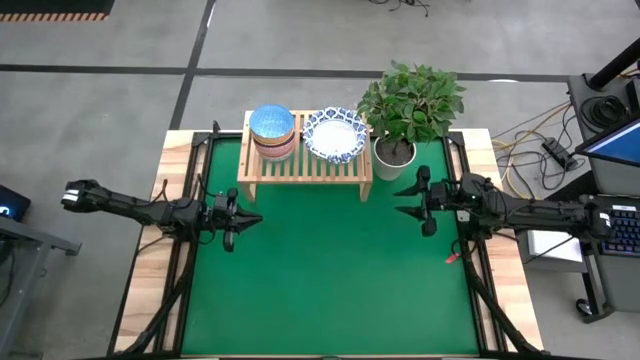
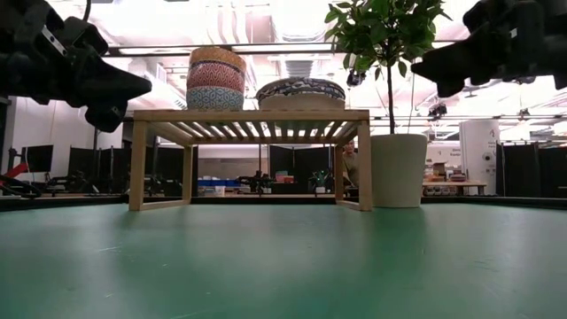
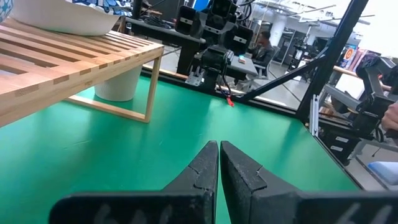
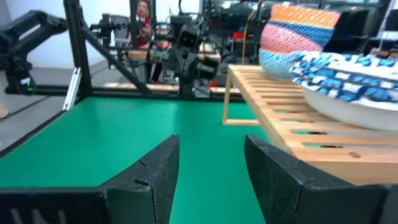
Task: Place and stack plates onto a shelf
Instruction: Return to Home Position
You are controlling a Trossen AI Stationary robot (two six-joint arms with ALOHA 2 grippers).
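Observation:
The light-wood shelf [image 1: 305,158] stands on its two side legs at the far middle of the green mat. On its slatted top rest two stacks: smaller coloured bowls [image 1: 272,130] on the left, wider white plates with blue patterned rims [image 1: 335,134] on the right. In the low view the stacks [image 2: 215,79] [image 2: 300,90] sit side by side. My left gripper [image 1: 256,220] hovers shut and level over the mat's left side. My right gripper [image 1: 399,199] hovers open over the right side, near the plant pot. Neither holds anything.
A white pot with a leafy plant [image 1: 396,150] stands on the mat just right of the shelf. Bare green mat [image 1: 330,280] spreads in front of the shelf. A small red thing [image 1: 452,258] lies at the mat's right edge. People sit in the room beyond.

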